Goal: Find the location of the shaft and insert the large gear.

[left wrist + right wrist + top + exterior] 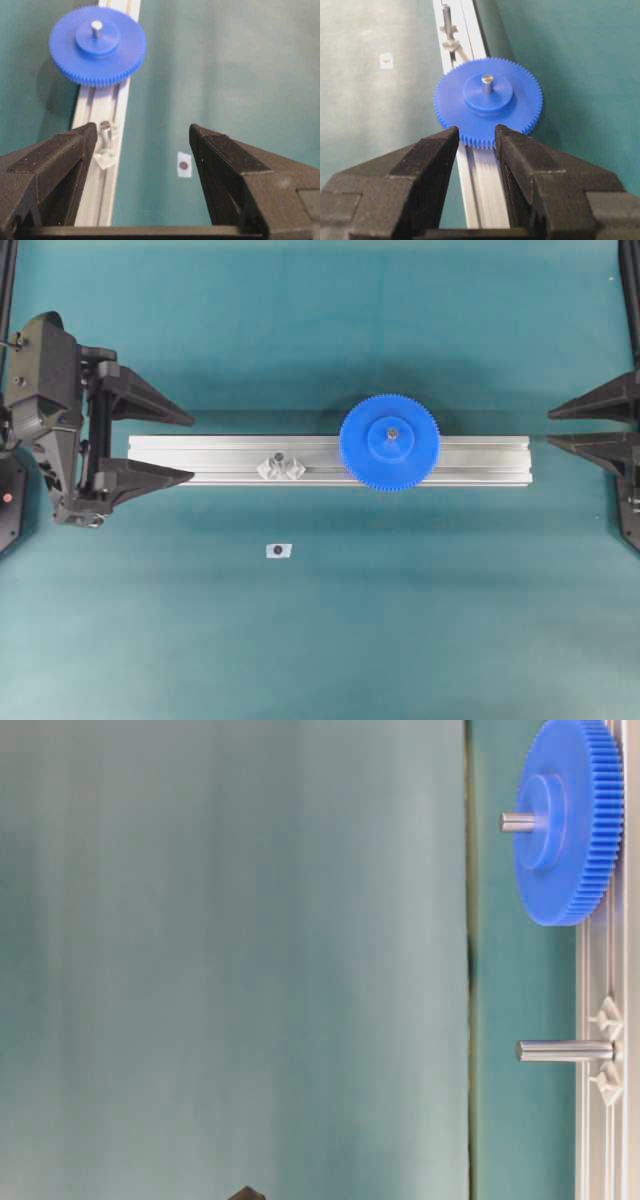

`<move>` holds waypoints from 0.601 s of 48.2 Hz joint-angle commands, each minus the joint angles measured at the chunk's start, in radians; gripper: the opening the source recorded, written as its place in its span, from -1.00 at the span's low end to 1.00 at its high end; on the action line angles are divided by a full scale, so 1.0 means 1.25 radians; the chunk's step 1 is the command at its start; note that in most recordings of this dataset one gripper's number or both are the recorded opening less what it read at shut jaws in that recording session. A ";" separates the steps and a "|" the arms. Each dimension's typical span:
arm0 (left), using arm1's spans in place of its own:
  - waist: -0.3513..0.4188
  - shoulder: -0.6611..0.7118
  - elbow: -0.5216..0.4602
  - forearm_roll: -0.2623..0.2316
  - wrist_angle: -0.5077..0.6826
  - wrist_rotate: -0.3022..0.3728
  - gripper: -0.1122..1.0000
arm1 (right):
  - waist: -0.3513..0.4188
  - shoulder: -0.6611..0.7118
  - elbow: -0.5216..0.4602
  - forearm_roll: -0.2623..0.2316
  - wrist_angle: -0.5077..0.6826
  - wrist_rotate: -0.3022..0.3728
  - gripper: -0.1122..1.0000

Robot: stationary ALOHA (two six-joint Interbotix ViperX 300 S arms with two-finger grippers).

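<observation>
Overhead exterior: large gear [389, 442] seated on shaft [392, 432]; I read left gripper [160, 445], right gripper [585, 426] open, empty, clear.

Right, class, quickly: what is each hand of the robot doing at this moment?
Left hand: open, holding nothing.
Right hand: open, holding nothing; the large gear sits on its shaft.

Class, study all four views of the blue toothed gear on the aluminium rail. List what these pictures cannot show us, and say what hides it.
- Blue toothed plastic gear, overhead view: whether it sits fully down; its own disc hides the base of its pin.
- Bare grey metal pin, left wrist view: blurred, seen between the fingers of the left end effector.
- Right end effector, overhead view: cut off by the frame edge.
- Small white tag: its marking is too small.
</observation>
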 commanded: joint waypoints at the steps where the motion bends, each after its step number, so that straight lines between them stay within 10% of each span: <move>1: -0.004 -0.005 -0.007 0.001 -0.006 -0.002 0.56 | -0.002 0.006 -0.009 0.001 -0.006 0.009 0.04; 29: -0.004 -0.006 -0.005 0.001 -0.004 -0.043 0.56 | -0.002 0.006 -0.006 0.002 -0.006 0.009 0.04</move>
